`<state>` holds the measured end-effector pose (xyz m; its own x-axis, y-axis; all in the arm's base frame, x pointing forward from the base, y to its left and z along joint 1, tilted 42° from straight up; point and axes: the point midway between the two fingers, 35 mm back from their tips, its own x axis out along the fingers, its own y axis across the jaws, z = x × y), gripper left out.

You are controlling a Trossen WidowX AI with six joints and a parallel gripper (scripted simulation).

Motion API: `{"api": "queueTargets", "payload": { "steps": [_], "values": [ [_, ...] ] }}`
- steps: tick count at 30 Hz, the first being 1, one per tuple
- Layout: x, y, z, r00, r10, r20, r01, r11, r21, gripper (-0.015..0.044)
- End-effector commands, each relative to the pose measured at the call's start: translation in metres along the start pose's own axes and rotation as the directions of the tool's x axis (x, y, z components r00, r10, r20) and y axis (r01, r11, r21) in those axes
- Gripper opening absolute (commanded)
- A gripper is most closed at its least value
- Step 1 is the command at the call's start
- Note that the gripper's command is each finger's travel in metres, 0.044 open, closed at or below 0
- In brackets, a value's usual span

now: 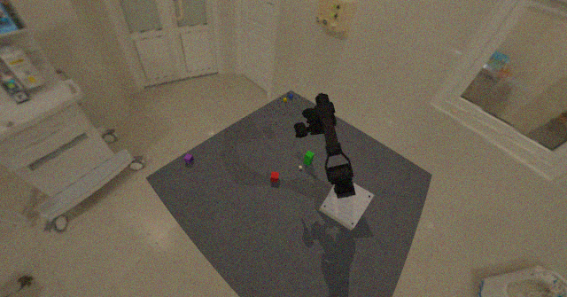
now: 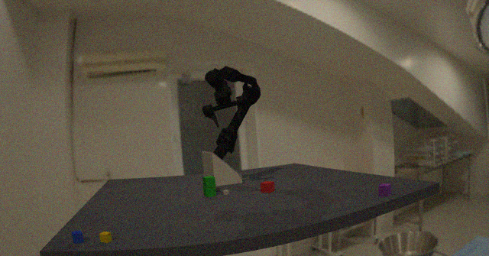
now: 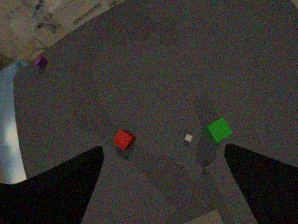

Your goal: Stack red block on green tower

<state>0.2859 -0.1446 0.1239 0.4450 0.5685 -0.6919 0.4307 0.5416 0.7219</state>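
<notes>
pincer spread wide above the bench, red block not yet picked up

the pincer hangs high over the bench, its jaws spread wide with nothing between them; in the wrist view its 2 dark fingers frame the scene from either side. the red block sits flat on the bench on its own, left of the green tower in the wrist view and well apart from it. a small white cube lies just beside the tower, between it and the red block.

what could go wrong, as a judgement: the red block appears turned at an angle to the fingers, so a descent without matching the wrist may catch a corner and push it away. the tower is narrow, so a placement off centre, or a release from too high, would likely tip the block off or topple the stack. the wide jaws could also brush the tower on the approach. the white cube close by could be nudged into the tower's base.

counts: 1 red block, 1 green tower (it seems 2 cubes high, though the seam is faint), 1 purple block far right in the exterior view, 1 blue block and 1 yellow block together at the near left corner there, 1 white cube, 1 white base plate under the arm.
</notes>
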Motion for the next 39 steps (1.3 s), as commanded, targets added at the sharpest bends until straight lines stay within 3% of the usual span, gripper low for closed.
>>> {"api": "queueTargets", "payload": {
  "steps": [1,12,23,29,39],
  "values": [
    [0.019,0.010,-0.002,0.999,-0.018,-0.050,0.013,0.995,-0.103,0.0440],
    [0.087,0.054,-0.021,0.974,-0.078,-0.211,-0.027,0.892,-0.451,0.0440],
    [0.152,0.098,-0.055,0.929,-0.138,-0.343,-0.166,0.674,-0.720,0.0440],
    [0.182,0.115,-0.078,0.901,-0.172,-0.399,-0.253,0.539,-0.804,0.0440],
    [0.203,0.109,-0.086,0.900,-0.174,-0.400,-0.255,0.534,-0.806,0.0440]
  ]
}}
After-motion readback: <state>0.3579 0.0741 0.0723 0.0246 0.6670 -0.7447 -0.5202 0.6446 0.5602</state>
